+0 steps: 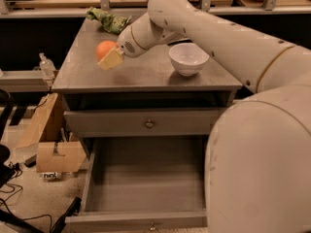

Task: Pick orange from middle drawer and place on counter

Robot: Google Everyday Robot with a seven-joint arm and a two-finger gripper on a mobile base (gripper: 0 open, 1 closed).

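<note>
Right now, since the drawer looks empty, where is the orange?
The gripper holds the orange over the counter, left of the white bowl in the camera view.

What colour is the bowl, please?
White bowl, camera view; end effector holds the orange above the counter.

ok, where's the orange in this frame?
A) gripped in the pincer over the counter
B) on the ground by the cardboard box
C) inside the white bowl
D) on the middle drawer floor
A: the orange is held in the pincer over the left part of the counter. The open middle drawer shows only its bare floor, and the white bowl stands apart to the right.
</note>
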